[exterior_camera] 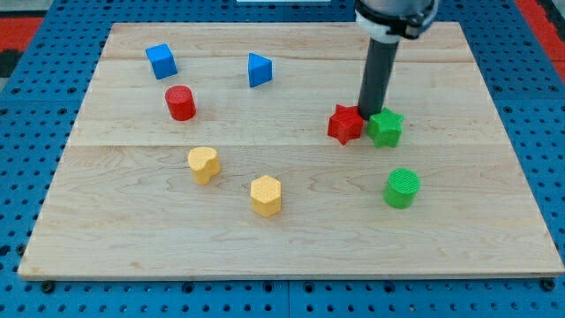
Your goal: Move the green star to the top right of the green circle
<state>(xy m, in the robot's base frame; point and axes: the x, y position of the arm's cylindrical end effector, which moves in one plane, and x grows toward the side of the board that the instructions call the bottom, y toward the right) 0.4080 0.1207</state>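
The green star (386, 128) lies right of centre on the wooden board, above and slightly left of the green circle (402, 187). A red star (346, 124) sits just to its left. My tip (366, 114) comes down between the two stars, at the green star's upper left edge and touching or nearly touching both. The dark rod rises from there to the view's top.
A blue cube (161, 61) and a blue triangle (259, 69) lie near the top left. A red cylinder (180, 102) sits below them. A yellow heart (203, 164) and a yellow hexagon (266, 195) lie lower left of centre. The board's edge (291, 276) runs along the bottom.
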